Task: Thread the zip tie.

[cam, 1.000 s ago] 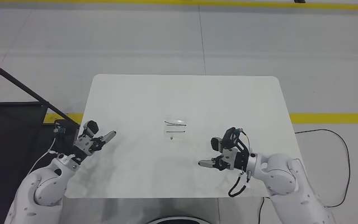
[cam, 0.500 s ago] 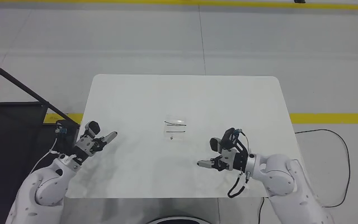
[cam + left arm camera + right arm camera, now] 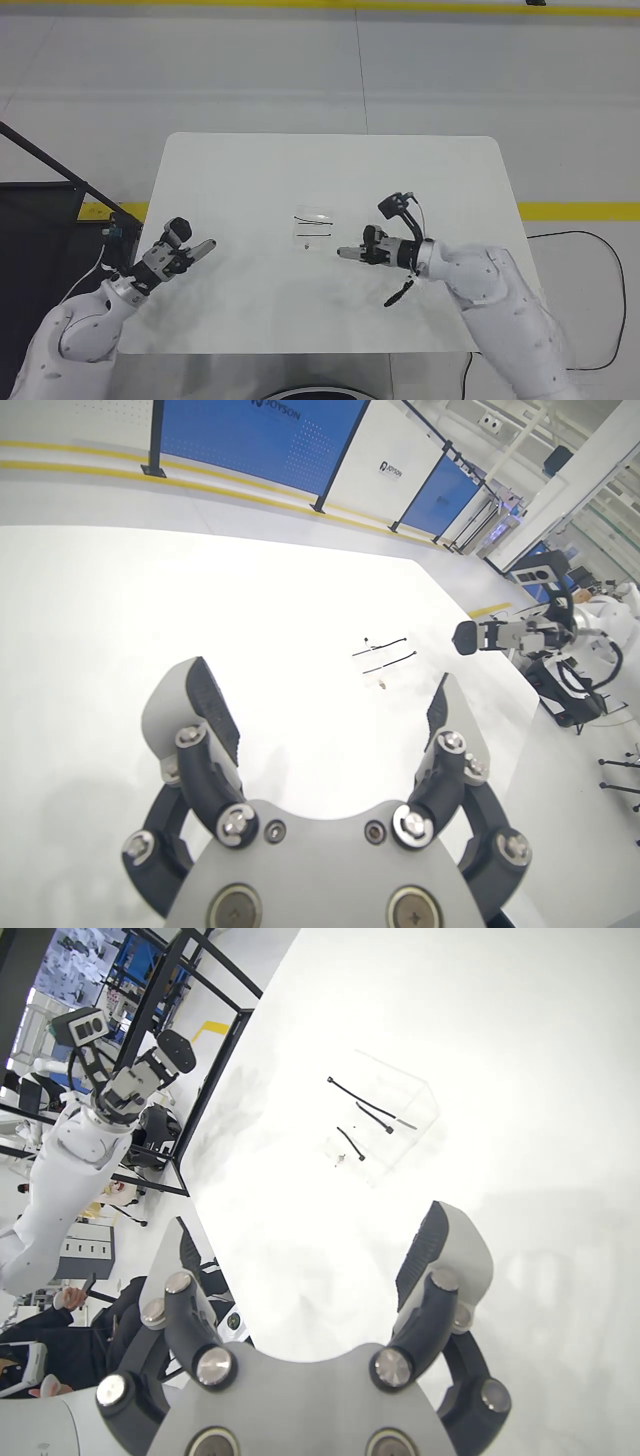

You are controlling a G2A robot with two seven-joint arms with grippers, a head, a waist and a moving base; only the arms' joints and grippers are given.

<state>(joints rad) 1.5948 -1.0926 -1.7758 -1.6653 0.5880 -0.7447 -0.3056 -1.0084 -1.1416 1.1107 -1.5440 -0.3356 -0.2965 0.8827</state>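
Thin black zip ties (image 3: 314,221) lie side by side on a clear sheet (image 3: 322,212) near the middle of the white table (image 3: 430,170). The right wrist view shows three black zip ties (image 3: 362,1099), one longer than the others. My right gripper (image 3: 352,252) hovers just right of them, open and holding nothing, as the right wrist view (image 3: 310,1238) confirms. My left gripper (image 3: 190,237) is far off near the table's front left corner, open and holding nothing (image 3: 325,700). The zip ties (image 3: 387,645) lie well ahead of it.
A tiny pale bit (image 3: 341,1159) lies on the table beside the clear sheet. A black frame (image 3: 60,170) stands off the table's left edge. A yellow floor line (image 3: 580,211) runs past the right edge.
My right gripper has swung up and left from the table's front toward the zip ties, turning onto its side. My left gripper has crept a little toward the centre.
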